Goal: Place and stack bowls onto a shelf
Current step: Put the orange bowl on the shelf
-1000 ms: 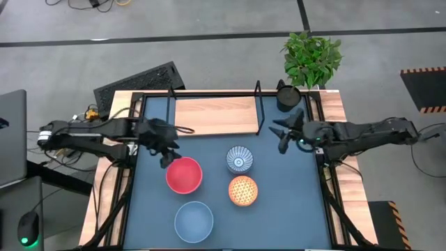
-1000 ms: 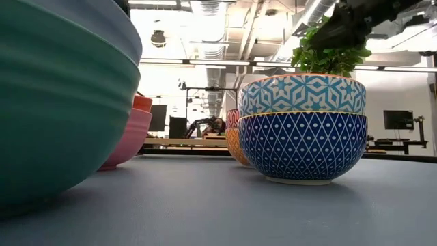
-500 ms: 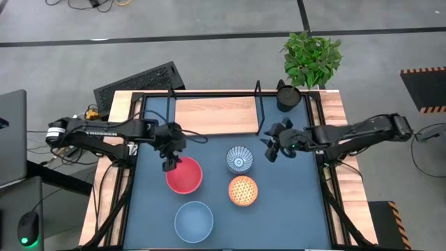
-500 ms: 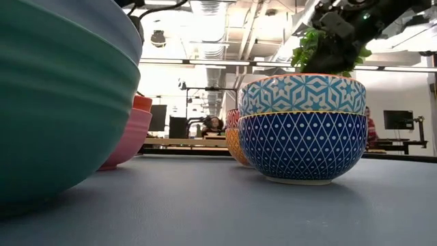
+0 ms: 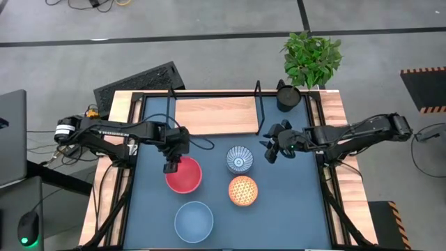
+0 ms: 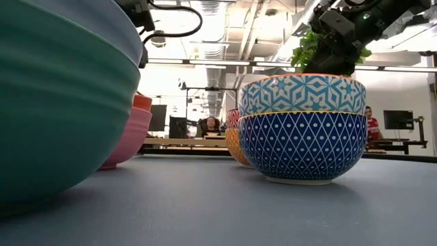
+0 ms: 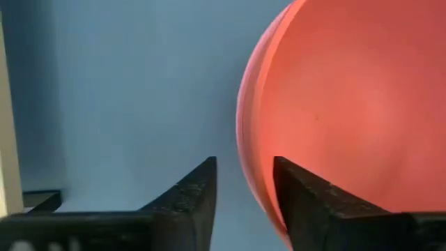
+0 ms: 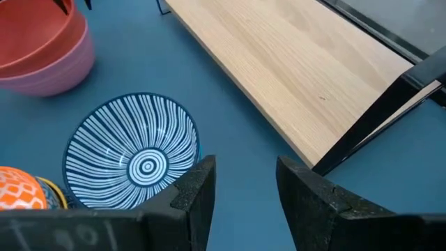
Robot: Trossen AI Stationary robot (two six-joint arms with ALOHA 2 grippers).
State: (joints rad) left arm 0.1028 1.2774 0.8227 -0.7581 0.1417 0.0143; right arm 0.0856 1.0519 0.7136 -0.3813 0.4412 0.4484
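I see 4 stacks of bowls on the blue tabletop [image 5: 293, 202], all in front of the shelf [image 5: 216, 115], whose wooden board is bare. The pink-red bowl [image 5: 184, 175] sits nearest the left side, the white bowl with blue pattern [image 5: 239, 160] to its right, the orange dotted bowl [image 5: 242, 190] just beside that, and the pale blue bowl [image 5: 193, 220] closest to the front edge. My left gripper [image 7: 244, 185] is at the pink-red bowl's rim, fingers parted with the rim between them. My right gripper [image 8: 244, 183] hangs open between the patterned bowl and the shelf's right end.
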